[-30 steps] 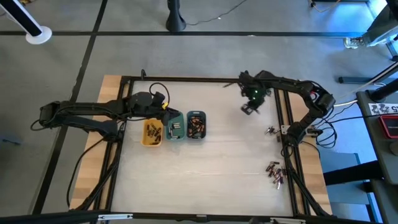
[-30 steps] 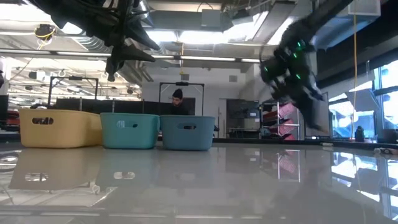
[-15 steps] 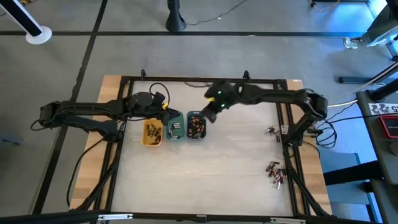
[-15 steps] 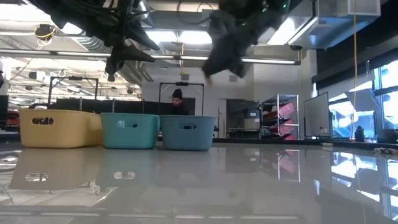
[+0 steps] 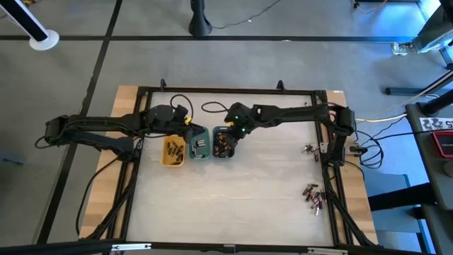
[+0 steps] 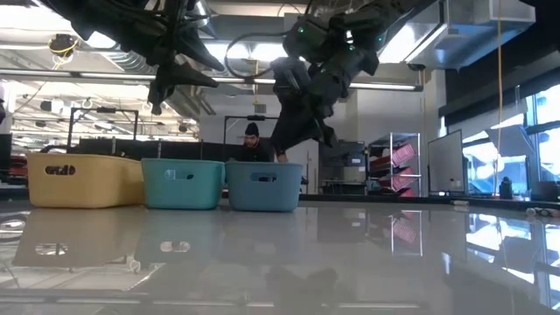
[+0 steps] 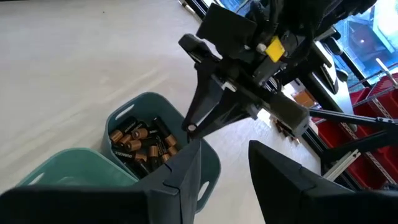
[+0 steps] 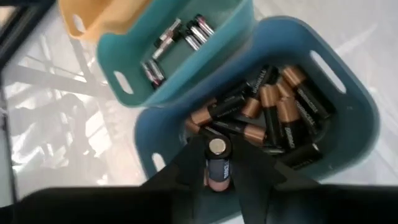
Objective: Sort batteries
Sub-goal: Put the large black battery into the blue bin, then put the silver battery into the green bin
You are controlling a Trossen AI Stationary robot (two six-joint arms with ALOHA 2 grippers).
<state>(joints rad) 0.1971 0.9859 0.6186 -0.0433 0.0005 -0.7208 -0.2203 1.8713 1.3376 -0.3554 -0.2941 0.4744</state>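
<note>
Over the blue tray [image 5: 224,144] we are hanging the right gripper [image 8: 219,169], its fingers pinching one battery [image 8: 217,163] above the copper-topped batteries [image 8: 273,115] already lying inside. We are judging this the drop step: the next move is calling for the fingers to part so it falls in. Beside the blue tray, the green tray [image 5: 199,144] and yellow tray [image 5: 173,151] are sitting, with the left gripper [image 7: 225,165] waiting above them, fingers partly apart and holding nothing. More batteries [image 5: 312,195] are lying well apart from the blue tray, at the surface's edge.
</note>
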